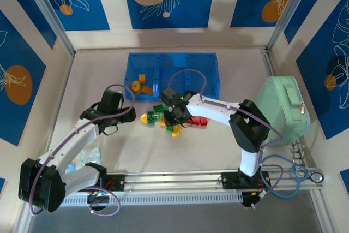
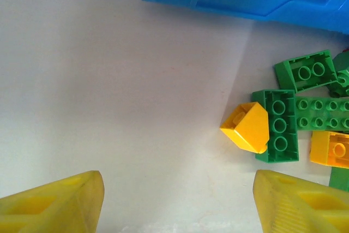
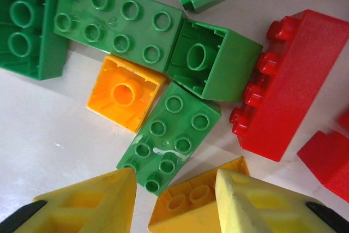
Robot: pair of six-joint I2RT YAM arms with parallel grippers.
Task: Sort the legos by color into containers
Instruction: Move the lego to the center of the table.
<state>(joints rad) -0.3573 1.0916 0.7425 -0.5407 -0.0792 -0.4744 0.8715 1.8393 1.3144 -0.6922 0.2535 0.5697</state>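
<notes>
White bench [image 1: 98, 69], walled by blue leaf-print panels, carries a translucent blue plastic tray of three compartments [image 1: 204, 72] at 12 o'clock and a mint-green zippered case [image 1: 283, 107] at 3 o'clock. Some yellow-orange pieces [image 1: 140, 84] lie in the tray's 9 o'clock compartment. A heap of red, green and yellow-orange studded lego bricks [image 1: 163, 119] lies unsorted at centre, near the tray. Over it hangs the right pincer [image 3: 175, 181], jaws partly open, nothing clamped. Between them lie the end of a green eight-stud brick [image 3: 169, 135] and an orange brick [image 3: 188, 205] touching it. Risk: closing here could take two colours together, or nip the green brick by its end so that it twists free. A long red brick [image 3: 286, 88] just beside may be shoved. The left pincer [image 2: 179, 181] gapes wide over bare bench at the heap's 9 o'clock, holding nothing. A reach inward risks fouling the right arm.
</notes>
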